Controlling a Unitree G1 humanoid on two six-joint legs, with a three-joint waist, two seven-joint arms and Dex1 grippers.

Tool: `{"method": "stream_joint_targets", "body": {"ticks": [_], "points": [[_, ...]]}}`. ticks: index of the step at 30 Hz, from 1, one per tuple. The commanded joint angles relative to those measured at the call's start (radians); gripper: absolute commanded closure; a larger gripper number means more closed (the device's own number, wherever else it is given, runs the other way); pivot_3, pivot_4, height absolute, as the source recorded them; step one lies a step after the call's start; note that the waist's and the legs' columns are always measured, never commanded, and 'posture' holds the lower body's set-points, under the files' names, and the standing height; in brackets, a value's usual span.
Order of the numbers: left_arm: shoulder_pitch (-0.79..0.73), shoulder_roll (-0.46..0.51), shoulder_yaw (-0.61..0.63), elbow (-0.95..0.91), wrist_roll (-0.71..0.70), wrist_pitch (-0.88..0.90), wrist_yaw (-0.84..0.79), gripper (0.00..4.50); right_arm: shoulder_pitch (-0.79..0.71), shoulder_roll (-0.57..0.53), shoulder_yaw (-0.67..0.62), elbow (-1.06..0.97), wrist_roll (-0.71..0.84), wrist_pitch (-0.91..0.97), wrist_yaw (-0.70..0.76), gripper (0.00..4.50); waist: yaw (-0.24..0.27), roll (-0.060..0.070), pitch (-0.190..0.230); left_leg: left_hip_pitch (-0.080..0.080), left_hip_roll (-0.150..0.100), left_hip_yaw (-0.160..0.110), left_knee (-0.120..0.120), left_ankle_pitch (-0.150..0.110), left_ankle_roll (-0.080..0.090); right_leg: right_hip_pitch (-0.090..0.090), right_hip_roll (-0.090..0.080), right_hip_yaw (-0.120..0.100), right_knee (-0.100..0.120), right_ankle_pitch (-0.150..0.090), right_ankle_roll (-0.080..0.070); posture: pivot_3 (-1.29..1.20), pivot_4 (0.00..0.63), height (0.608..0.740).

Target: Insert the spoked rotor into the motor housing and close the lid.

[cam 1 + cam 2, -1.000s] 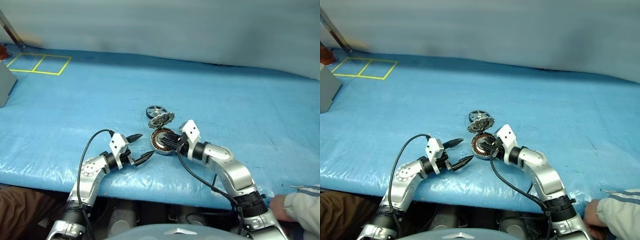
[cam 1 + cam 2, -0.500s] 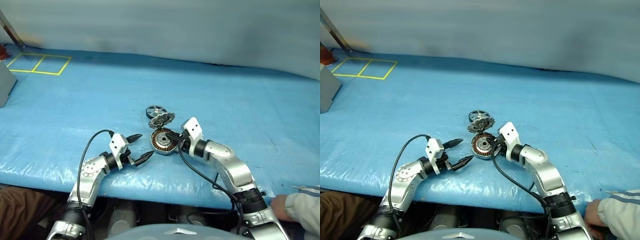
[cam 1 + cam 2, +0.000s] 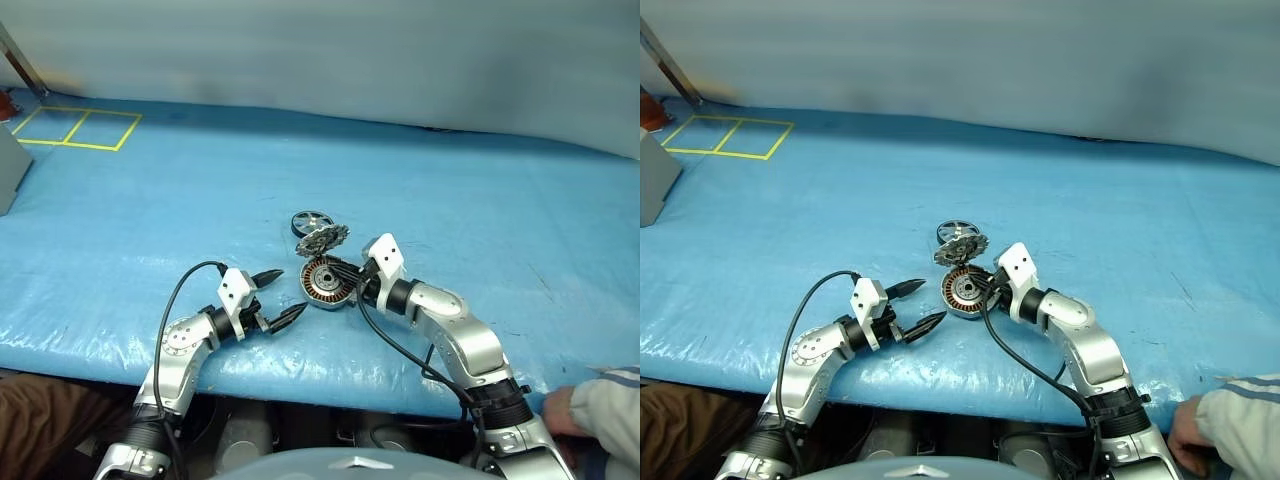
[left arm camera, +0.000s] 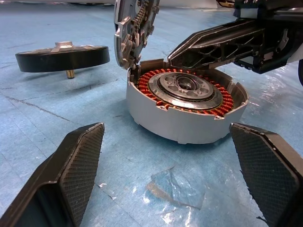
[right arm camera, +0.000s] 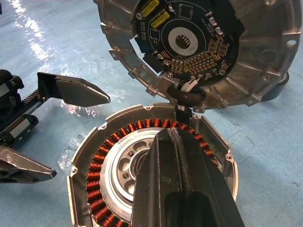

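Note:
The motor housing (image 3: 325, 282) lies on the blue sheet, its copper windings (image 4: 222, 101) ringing a silvery centre. Its lid (image 3: 322, 239) stands open and upright at the far rim, circuit-board face (image 5: 189, 42) towards the housing. Just beyond lies the spoked rotor (image 3: 312, 220), flat, with a dark rim (image 4: 61, 56). My right gripper (image 3: 345, 281) is shut, its joined fingers (image 5: 173, 179) reaching over the windings towards the hinge, nothing between them. My left gripper (image 3: 290, 291) is open, a short way from the housing's near-left side, its pads (image 4: 78, 163) either side of it and apart from it.
Blue plastic sheeting (image 3: 480, 210) covers the table, whose front edge runs just below my arms. Yellow taped squares (image 3: 75, 127) mark the far left corner, with a grey box (image 3: 8, 165) at the left edge. A person's hand and sleeve (image 3: 600, 400) rest at the front right.
My right gripper's fingers have closed together over the housing. The left arm, lid and rotor have kept still.

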Motion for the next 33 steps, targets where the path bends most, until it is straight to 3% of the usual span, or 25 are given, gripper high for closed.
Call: {"method": "stream_joint_targets", "body": {"ticks": [1,12,33], "points": [[-0.003,-0.004,-0.012,-0.044,0.007,-0.001,0.001,0.00,0.001,0.003,-0.005,-0.042,0.018,-0.019,0.014,4.49,0.000,0.000,0.000,0.000,0.000,0.000,0.000,0.000,0.000,0.000,0.000,0.000,0.000,0.000,0.000,0.00,0.150,0.740],[-0.002,-0.002,-0.010,-0.047,0.007,0.001,0.004,0.00,-0.001,-0.015,0.040,0.017,-0.070,-0.006,-0.019,4.49,0.000,0.000,0.000,0.000,0.000,0.000,0.000,0.000,0.000,0.000,0.000,0.000,0.000,0.000,0.000,0.00,0.150,0.740],[0.000,-0.005,-0.012,-0.041,0.008,-0.003,0.003,0.00,0.017,-0.098,0.107,-0.049,-0.183,0.127,-0.075,4.49,0.006,-0.001,-0.001,0.007,-0.001,0.000,0.000,-0.003,-0.005,0.002,-0.003,-0.001,-0.001,0.000,0.000,0.00,0.150,0.740]]}}
